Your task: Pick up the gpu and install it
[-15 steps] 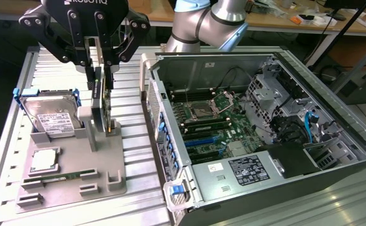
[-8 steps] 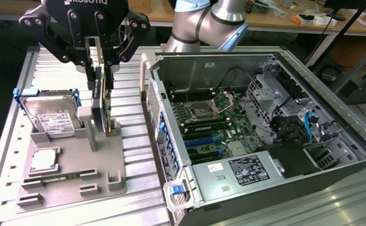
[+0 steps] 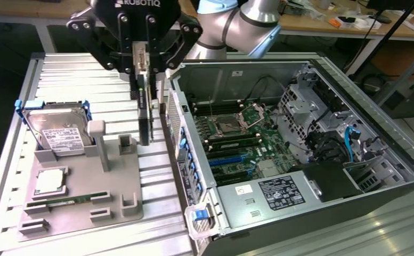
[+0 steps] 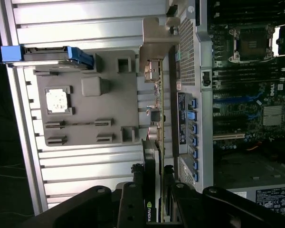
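The gpu (image 3: 145, 114) is a thin dark card held upright and edge-on, hanging between the grey fixture (image 3: 79, 205) and the open computer case (image 3: 278, 154). My gripper (image 3: 146, 69) holds its upper edge. The card's lower edge is well above the height of the fixture's posts, close to the case's outer wall; I cannot tell whether it touches anything. From the wrist view the gpu (image 4: 156, 137) runs away from the fingers (image 4: 133, 190), with its silver end bracket (image 4: 159, 42) at the far end. The motherboard (image 3: 238, 141) lies exposed inside the case.
The grey fixture carries a silver hard drive with blue rails (image 3: 57, 128), a processor (image 3: 50, 182) and a green memory stick (image 3: 68, 201). The case wall (image 3: 181, 154) stands right beside the card. A ribbed metal table (image 3: 72, 74) lies underneath. Cables and a power supply (image 3: 281, 192) fill the case.
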You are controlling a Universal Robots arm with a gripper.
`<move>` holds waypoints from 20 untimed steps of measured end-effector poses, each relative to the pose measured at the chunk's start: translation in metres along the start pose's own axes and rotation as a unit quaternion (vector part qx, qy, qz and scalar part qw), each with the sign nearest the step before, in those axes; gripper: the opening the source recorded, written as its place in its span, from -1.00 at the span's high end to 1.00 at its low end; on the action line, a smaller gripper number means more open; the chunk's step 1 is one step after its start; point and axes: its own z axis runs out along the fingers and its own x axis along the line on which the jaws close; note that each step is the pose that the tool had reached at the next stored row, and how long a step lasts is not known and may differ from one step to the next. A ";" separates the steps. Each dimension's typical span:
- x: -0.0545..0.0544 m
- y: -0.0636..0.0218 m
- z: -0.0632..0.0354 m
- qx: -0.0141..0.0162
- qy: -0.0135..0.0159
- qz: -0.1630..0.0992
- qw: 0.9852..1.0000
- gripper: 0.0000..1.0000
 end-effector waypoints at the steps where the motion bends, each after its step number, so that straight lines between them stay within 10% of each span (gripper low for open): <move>1: -0.004 0.0003 0.0001 0.000 0.000 0.000 1.000 0.47; 20: -0.089 0.0068 0.0025 0.000 0.000 -0.001 1.000 0.47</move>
